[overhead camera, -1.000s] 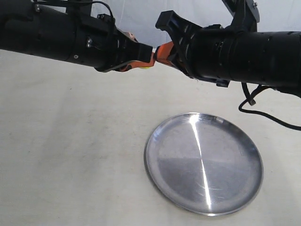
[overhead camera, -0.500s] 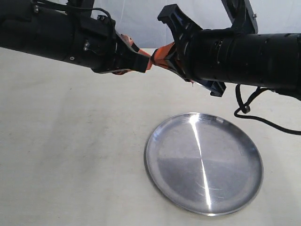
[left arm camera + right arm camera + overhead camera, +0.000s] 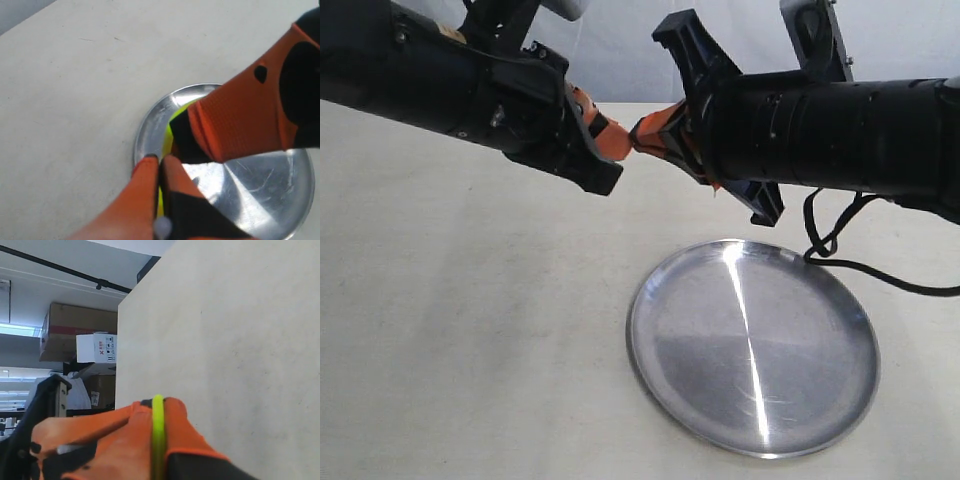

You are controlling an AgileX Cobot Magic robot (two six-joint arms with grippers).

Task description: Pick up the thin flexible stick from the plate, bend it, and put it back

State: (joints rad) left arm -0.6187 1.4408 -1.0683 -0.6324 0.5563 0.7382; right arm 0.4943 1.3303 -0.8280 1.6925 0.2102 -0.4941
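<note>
The thin yellow-green flexible stick is held in the air, clamped edge-on between the right fingers, which are orange-padded and pressed together on it. The left fingers, likewise orange, pinch another stretch of it. A curved yellow part shows just beyond their tips. The two sets of fingertips stand nearly touching. The round shiny silver metal plate lies beneath the fingers, apart from the stick, on the beige tabletop.

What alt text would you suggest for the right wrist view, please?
A thin yellow-green stick is clamped edge-on in the orange-padded right gripper, seen close up. Past the gripper spreads the cream table, with stacked cardboard boxes in the room beyond its edge.
</note>
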